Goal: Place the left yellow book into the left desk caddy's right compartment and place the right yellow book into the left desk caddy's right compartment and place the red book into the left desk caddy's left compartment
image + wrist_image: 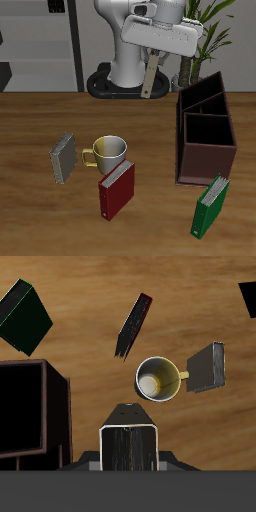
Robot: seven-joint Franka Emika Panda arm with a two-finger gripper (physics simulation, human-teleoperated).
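Grey striped cover pinched betw. fingers of gripper (152, 60): left yellow book (150, 78), hanging edge-down, well above table (30, 115), toward the back, not yet over left desk caddy (206, 135). Jaws pressed onto book's faces; wrist view confirms, w/ book end (130, 446) filling the gap.

Status, as judged: step 1 of 3 under way, nothing delivered yet.
- Both caddy sections look dark and bare in ext. view; wrist view shows only one corner of the box (30, 406), so can't check fully.
- Right yellow book (63, 157) on table, standing upright, just beside mug (108, 152), well apart from caddy.
- Red book (116, 190) nearer front edge, just in front of mug, also upright, untouched.
- Green book (210, 205) in front of caddy; not part of job, leave alone.

Left to do: carry held book over right compartment and drop in; fetch 2nd grey book, same section; red book into left compartment. Roughly a sixth done at best: one pick made, zero placed.

Watch for: mug close to both remaining books on approach.
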